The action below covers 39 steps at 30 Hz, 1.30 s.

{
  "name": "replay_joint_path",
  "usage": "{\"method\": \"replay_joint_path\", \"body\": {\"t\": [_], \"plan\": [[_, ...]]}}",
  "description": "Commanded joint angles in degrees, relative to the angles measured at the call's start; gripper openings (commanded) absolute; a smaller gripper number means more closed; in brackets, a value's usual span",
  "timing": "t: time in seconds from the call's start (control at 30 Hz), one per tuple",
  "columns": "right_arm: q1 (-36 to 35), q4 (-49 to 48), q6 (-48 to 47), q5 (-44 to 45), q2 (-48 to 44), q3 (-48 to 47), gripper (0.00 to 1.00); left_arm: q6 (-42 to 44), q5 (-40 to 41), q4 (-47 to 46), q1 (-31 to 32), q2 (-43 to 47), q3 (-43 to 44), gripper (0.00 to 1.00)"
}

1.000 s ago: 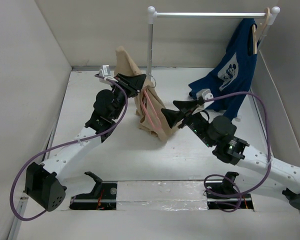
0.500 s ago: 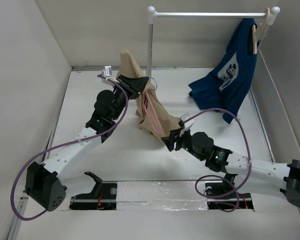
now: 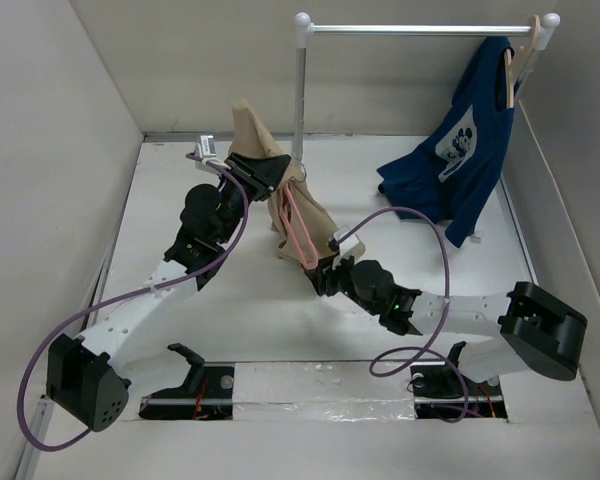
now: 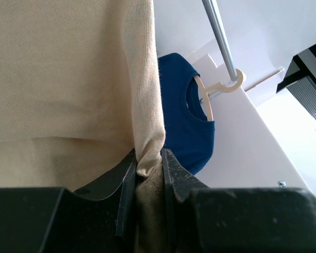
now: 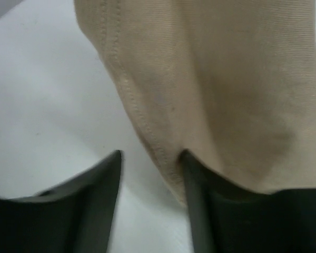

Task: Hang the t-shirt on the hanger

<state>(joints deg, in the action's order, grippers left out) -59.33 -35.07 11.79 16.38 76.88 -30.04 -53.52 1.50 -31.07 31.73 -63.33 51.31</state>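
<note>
T-shirt (image 3: 250, 130) hangs upright from the left fingers (image 3: 270, 168), clamped on its fabric; its hem hangs above the bench (image 3: 240, 300) just ahead of the right fingers (image 3: 323, 278), parted and empty.

Right gripper (image 3: 321, 279) down from mid-height beside the t-shirt (image 3: 250, 130) to its bottom hem, near the table (image 3: 230, 300). Right arm (image 3: 460, 312) now stretched low, further left. Shirt's lower folds about as wide as before; hanger (image 3: 298, 234) loop more exposed.
</note>
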Motion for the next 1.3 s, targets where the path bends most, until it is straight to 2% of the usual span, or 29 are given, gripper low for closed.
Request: {"method": "replay_joint_path", "body": {"t": [0.0, 0.07, 0.1, 0.13, 0.2, 0.3, 0.43, 0.53, 0.73, 0.9, 1.03, 1.2, 1.27], "plan": [[-0.52, -8.7, -0.28, 4.71, 2.13, -2.47, 0.42, -1.06, -1.23, -4.88, -0.44, 1.81, 0.1, 0.0], [-0.52, -11.24, -0.1, 5.15, 2.48, -2.04, 0.22, -0.98, -1.23, -4.88, -0.44, 2.24, -0.07, 0.0], [-0.52, -11.94, -0.1, 5.24, 2.14, -1.25, 0.08, -0.98, -1.23, -5.23, -0.44, 2.51, -0.59, 0.0], [-1.13, -11.86, 0.42, 5.59, 1.44, -0.9, 0.0, -0.89, -0.8, -5.32, -0.44, 2.6, -0.86, 0.0], [-1.14, -10.47, 1.3, 6.91, -1.71, -0.02, 0.0, -0.71, -0.36, -5.23, -0.44, 2.51, -0.95, 0.0], [-1.67, -4.42, 3.23, 4.19, -8.9, 1.83, 0.0, -1.24, -1.14, -7.59, -2.62, 2.07, -1.73, 0.0], [-2.9, 14.28, 8.41, 0.41, -19.53, 3.23, 0.0, 0.69, 1.04, -10.24, -5.0, 1.19, -1.48, 0.0], [-3.42, 23.42, 10.7, -3.98, -26.84, 4.9, 0.0, 0.0, 0.79, -14.01, -6.84, -0.12, -1.21, 0.0], [-3.95, 37.14, 12.82, -10.31, -34.51, 4.03, 0.0, 0.34, 2.36, -17.62, -7.38, -3.46, 1.51, 0.0], [-3.95, 41.74, 13.35, -12.34, -41.18, 1.13, 0.0, 0.52, 2.46, -19.63, -8.08, -5.4, 1.69, 0.0], [-3.95, 45.86, 13.09, -13.31, -43.3, -3.34, 0.0, -0.18, -0.7, -22.71, -8.08, -6.45, -0.5, 0.0], [-3.95, 47.55, 11.86, -10.23, -43.66, -11.34, 0.0, -1.94, -5.44, -24.38, -8.08, -6.81, -4.45, 0.0], [-3.95, 47.55, 10.45, -11.01, -40.17, -14.68, 0.0, -2.12, -6.33, -25.26, -7.47, -6.89, -5.86, 0.0]]}}
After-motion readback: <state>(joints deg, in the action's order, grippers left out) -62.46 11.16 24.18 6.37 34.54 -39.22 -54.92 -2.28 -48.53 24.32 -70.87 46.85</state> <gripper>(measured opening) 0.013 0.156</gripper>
